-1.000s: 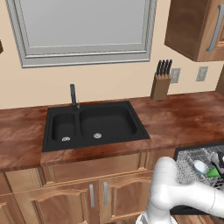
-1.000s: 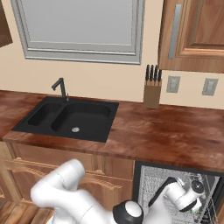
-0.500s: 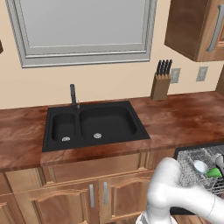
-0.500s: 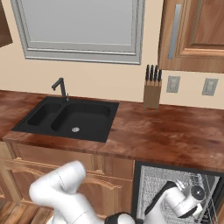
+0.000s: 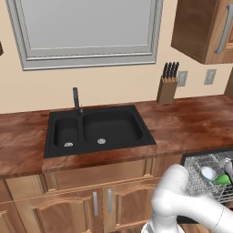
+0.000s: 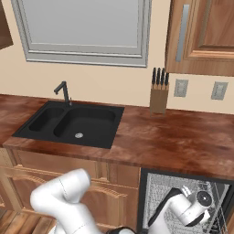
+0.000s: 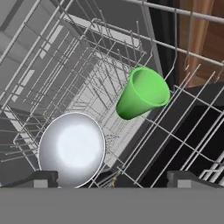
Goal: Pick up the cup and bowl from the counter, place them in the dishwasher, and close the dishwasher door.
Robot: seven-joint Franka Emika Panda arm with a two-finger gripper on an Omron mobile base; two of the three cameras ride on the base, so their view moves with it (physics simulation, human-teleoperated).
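Hand view: you see the gripper [image 7: 111,178] with its jaws spread wide, holding nothing
Cup: the green cup [image 7: 142,93] lies tilted on the grey wire rack [image 7: 65,78], apart from the fingers
Bowl: the white bowl [image 7: 72,148] sits in the rack, near the left fingertip [image 7: 41,178]
Dishwasher: in the right base view the dishwasher [image 6: 151,192] stands open under the counter [image 6: 173,141], right of the sink [image 6: 73,123]
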